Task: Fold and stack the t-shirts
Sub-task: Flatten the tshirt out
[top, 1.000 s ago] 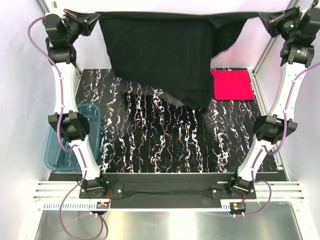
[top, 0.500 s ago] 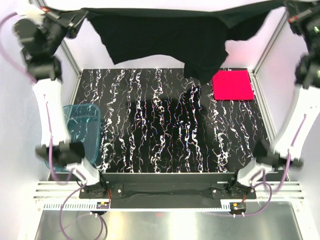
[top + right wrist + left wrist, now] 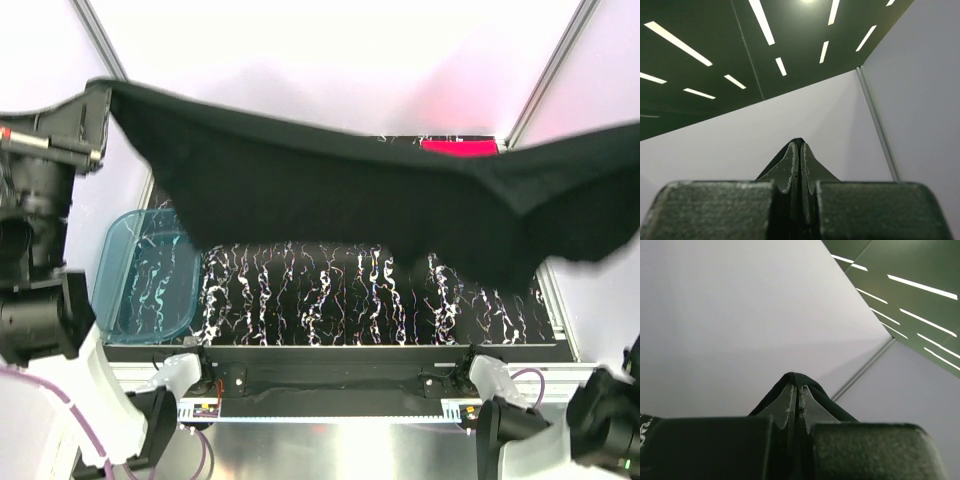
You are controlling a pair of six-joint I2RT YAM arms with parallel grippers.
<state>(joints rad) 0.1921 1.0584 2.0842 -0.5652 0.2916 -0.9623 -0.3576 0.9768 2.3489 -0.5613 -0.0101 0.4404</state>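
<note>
One black t-shirt (image 3: 330,195) aloft

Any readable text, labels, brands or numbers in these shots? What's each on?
No text can be read in any view.
Left pincer: white mark on its housing, cropped at the frame edge, unreadable.
Small circuit board at bottom left of the top view: too small to read.
Black t-shirt: no print visible.

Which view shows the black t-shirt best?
Top external: the black t-shirt hangs spread across the frame above the table. Each wrist view shows only a small fold of it pinched between shut jaws.
</note>
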